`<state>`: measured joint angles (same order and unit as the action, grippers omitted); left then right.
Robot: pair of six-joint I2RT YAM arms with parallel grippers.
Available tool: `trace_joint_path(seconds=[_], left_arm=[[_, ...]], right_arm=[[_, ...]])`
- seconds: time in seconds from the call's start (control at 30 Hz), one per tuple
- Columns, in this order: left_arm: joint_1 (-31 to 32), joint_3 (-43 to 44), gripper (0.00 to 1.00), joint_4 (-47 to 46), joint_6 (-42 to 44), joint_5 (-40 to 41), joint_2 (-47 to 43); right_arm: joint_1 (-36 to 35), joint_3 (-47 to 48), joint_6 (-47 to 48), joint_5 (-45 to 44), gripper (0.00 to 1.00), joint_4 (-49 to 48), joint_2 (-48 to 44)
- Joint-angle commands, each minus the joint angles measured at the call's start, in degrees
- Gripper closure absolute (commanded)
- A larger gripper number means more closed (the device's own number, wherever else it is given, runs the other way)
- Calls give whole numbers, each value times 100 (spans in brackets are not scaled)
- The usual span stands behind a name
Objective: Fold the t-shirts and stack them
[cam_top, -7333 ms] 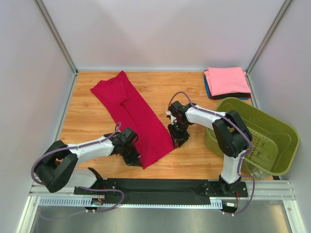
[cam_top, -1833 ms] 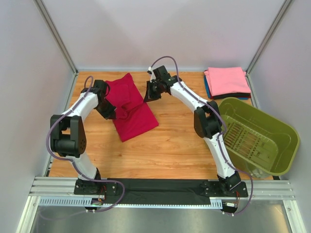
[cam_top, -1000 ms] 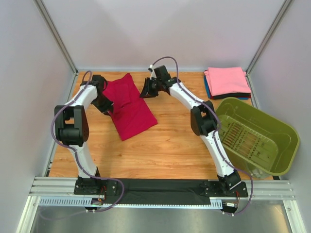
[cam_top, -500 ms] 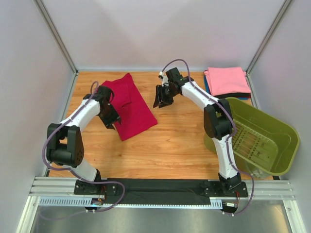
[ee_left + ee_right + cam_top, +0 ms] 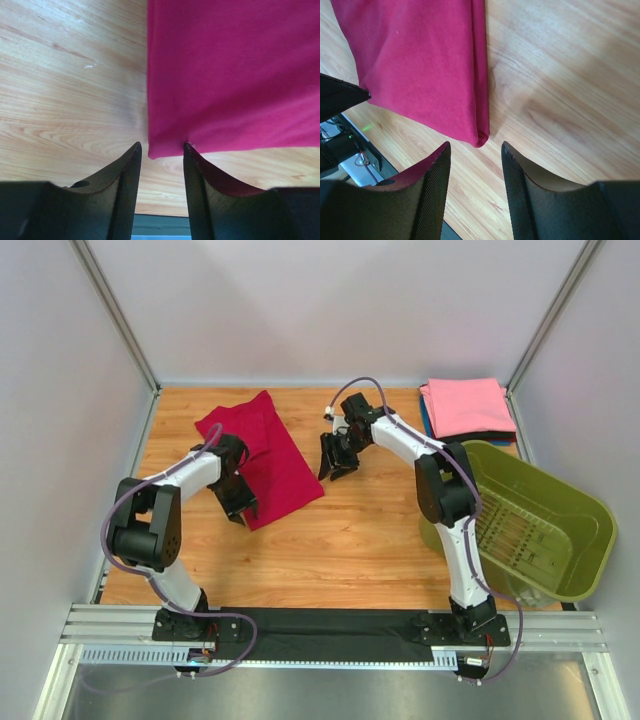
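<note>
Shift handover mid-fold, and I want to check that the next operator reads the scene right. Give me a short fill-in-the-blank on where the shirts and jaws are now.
1. The top shirt of the stack in the far right corner is coloured ____.
2. The red shirt lies folded on the wooden ____, not in the green basket.
3. Both arms' jaws stand open near the red shirt's edges and hold ____.

Missing words: pink; table; nothing.

The left arm (image 5: 185, 472) folds at the elbow and reaches forward, the left tool (image 5: 240, 508) pointing down with its fingers spread, gripping nothing. The right arm (image 5: 405, 440) stretches far and curls leftward; the right tool (image 5: 330, 466) hangs low, fingers likewise parted and empty.
</note>
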<state>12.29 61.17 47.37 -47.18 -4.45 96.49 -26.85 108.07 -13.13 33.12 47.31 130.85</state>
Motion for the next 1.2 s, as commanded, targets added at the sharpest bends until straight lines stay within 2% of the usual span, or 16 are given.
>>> trace_joint_path(seconds=[0.0, 0.23, 0.4, 0.47, 0.5, 0.57, 0.6, 0.73, 0.83, 0.97, 1.13, 1.17], left_arm=[[1, -87, 55, 34, -2, 49, 194], [1, -79, 55, 219, 24, 243, 248], [1, 228, 55, 465, 147, 330, 151], [1, 377, 55, 798, 209, 436, 151], [-8, 396, 55, 921, 209, 662, 116], [-60, 265, 55, 1124, 183, 787, -6], [-104, 186, 55, 1125, 174, 831, -233], [-534, -26, 54, 1055, 393, 744, -815], [-570, 158, 54, 1046, 928, 647, -1096], [-570, 168, 55, 756, 1132, 139, -1561], [-570, -341, 54, 28, 1307, -776, -1931], [-570, -403, 54, -70, 1429, -873, -1967]], right_arm=[[-153, -23, 152, 282, 53, -187, 134], [-382, -146, 74, 213, 53, -222, 196], [-408, -418, 21, 159, 60, -371, 169], [-426, -602, -84, 150, 68, -424, 108], [-461, -699, -137, 133, 81, -511, 64], [-505, -1067, -365, 142, 96, -635, -155], [-540, -1234, -462, 142, 100, -801, -260], [-663, -2297, -937, -16, 100, -1206, -1041], [-865, -3168, -1209, -112, 97, -1549, -1568], [-1181, -4143, -1745, -420, 95, -1935, -2238], [-1560, -4795, -2080, -806, 79, -1884, -3080], [-1560, -4787, -2037, -851, 70, -1796, -3161]])
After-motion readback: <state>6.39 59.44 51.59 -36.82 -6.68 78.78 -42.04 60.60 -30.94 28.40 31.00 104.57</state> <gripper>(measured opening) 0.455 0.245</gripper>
